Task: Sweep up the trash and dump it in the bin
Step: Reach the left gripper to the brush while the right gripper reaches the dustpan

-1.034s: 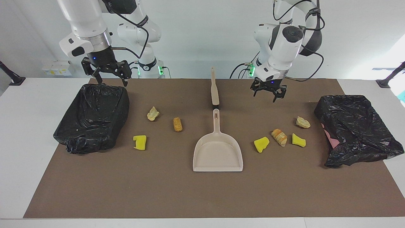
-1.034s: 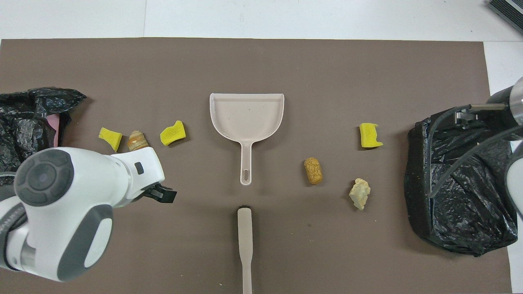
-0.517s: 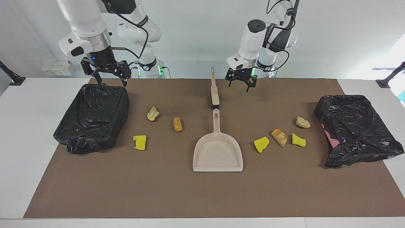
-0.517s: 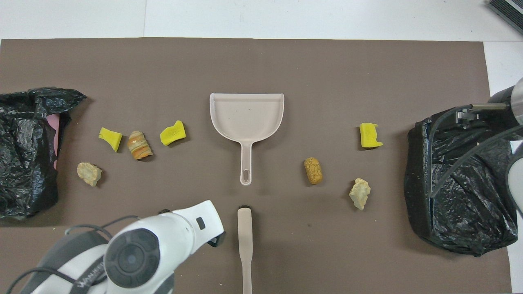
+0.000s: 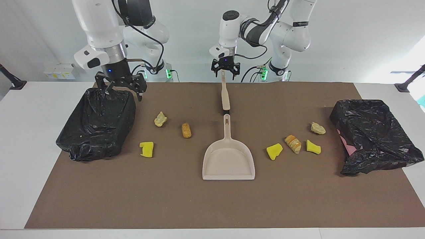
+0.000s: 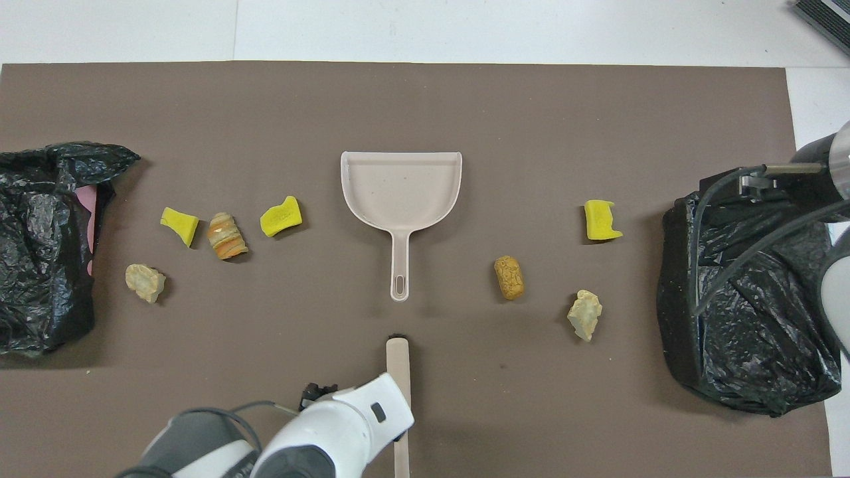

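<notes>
We can read no text, label, brand, number or sign on anything in these two views. There may be lettering on the left arm's casing at the bottom edge of the overhead view, but it is cut off and we cannot make it out.

Left gripper (image 5: 225, 71) raised, fingers spread, pointing down, arm reaching toward table's middle near the robots. Right gripper (image 5: 121, 87) also raised, fingers spread, pointing down at right arm's end.
</notes>
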`<state>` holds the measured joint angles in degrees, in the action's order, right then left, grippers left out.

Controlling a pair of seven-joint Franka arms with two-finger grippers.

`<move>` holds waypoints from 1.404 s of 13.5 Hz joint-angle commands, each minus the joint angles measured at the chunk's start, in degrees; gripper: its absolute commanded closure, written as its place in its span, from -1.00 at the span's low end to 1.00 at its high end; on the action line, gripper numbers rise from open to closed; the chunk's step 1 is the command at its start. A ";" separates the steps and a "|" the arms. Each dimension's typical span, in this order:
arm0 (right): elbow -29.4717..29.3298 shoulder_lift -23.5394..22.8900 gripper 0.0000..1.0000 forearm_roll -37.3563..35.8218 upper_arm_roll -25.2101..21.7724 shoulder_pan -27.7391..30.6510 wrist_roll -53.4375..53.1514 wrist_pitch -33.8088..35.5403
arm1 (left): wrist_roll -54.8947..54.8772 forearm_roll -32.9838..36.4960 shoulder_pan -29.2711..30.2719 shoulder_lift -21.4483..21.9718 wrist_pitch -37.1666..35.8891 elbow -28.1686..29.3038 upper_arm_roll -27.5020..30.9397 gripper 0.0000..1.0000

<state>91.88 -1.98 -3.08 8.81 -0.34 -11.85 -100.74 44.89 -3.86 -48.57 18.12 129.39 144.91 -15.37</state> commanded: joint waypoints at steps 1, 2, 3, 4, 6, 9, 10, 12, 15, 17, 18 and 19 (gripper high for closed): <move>1.72 -2.58 -1.00 0.53 0.25 -5.17 -5.97 -4.54 | 1.43 -0.44 -0.83 0.24 2.53 3.61 0.34 -1.00; 1.72 -4.34 -1.00 0.45 0.25 -7.02 -8.17 -5.95 | 1.43 -0.44 -0.65 0.16 2.71 4.14 0.34 -1.00; 1.72 -6.18 -1.00 0.44 0.25 -9.48 -10.46 -7.18 | 1.43 -0.36 -0.57 -0.10 3.14 4.58 0.34 -1.00; 1.72 -7.94 -1.00 0.27 0.25 -12.37 -13.44 -8.76 | 1.43 -0.36 -0.56 -0.19 3.41 4.59 0.34 -1.00; 1.72 -11.54 -1.00 0.18 0.25 -17.38 -19.41 -13.32 | 1.43 -0.36 -0.56 -0.54 4.46 4.59 0.34 -0.90; 1.63 -15.33 -1.00 -0.61 0.25 -24.34 -25.41 -16.50 | 2.04 -0.36 -0.56 -3.26 7.88 4.50 0.34 -0.78; 1.63 -16.21 -1.00 -0.61 0.25 -24.88 -26.46 -17.81 | 1.96 -0.44 -0.56 -3.97 8.68 4.33 0.34 -0.74; 1.28 -18.49 -1.00 -0.61 0.25 -28.20 -28.14 -18.35 | 1.78 -0.44 -0.56 -4.15 8.51 4.32 0.34 -0.49; 1.72 -22.62 -1.00 -0.96 0.16 -31.12 -30.08 -22.56 | 1.78 -0.44 -0.56 -4.15 7.99 4.24 0.34 0.72; 1.81 -23.68 -1.00 -1.75 0.25 -31.12 -29.99 -23.97 | 1.96 -0.44 -0.04 -4.41 7.11 3.80 0.42 1.00; 2.59 -23.95 -1.00 -1.93 0.25 -30.86 -29.29 -24.59 | 2.13 -0.44 0.31 -4.33 6.76 3.80 0.43 1.00; 3.73 -23.78 -1.00 -2.45 0.16 -30.42 -28.59 -25.46 | 3.44 -0.44 0.84 -4.33 5.97 3.88 0.43 1.00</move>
<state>94.05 -26.08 -4.12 8.92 -31.80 -40.76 -124.33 46.95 -3.87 -48.37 13.46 136.44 148.56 -15.21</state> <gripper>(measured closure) 0.000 0.736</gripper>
